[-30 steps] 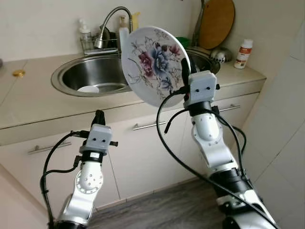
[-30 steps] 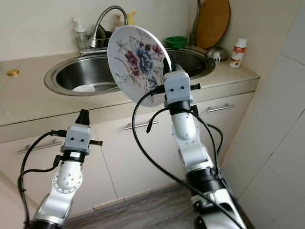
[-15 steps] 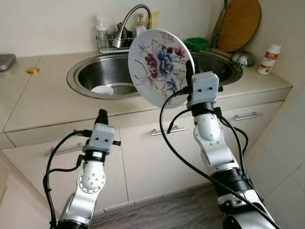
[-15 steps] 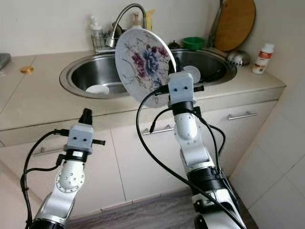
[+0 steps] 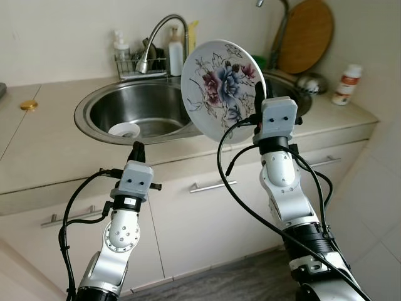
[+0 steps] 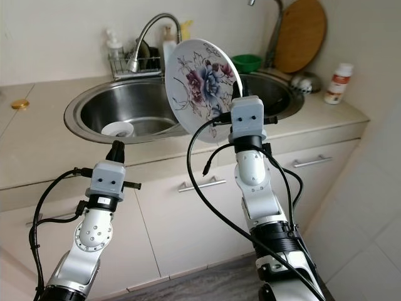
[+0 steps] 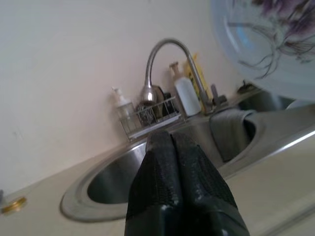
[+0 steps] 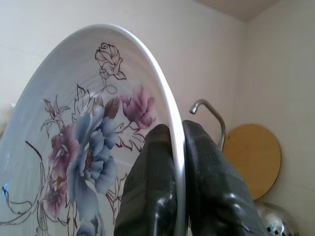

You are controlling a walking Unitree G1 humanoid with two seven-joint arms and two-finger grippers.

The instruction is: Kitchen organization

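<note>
A white plate (image 5: 220, 86) painted with purple and blue flowers stands tilted on edge above the counter front, before the sink. My right gripper (image 5: 257, 95) is shut on its right rim, one finger (image 8: 147, 182) on each face. Lower down, in front of the cabinet doors, my left gripper (image 5: 137, 147) points up at the counter edge with its fingers (image 7: 170, 162) pressed together and nothing between them.
A steel double sink (image 5: 86, 113) is set in the beige counter, with a small white bowl (image 5: 123, 130) in the left basin. Behind it are a faucet (image 5: 156, 32) and a wire rack with bottles (image 5: 135, 63). At the right are a round wooden board (image 5: 307, 34), a green bowl (image 6: 246, 61) and a white bottle (image 5: 345, 84).
The whole picture has shifted, so the camera has moved. Both arms have moved with it, and the plate stays in the right gripper.
</note>
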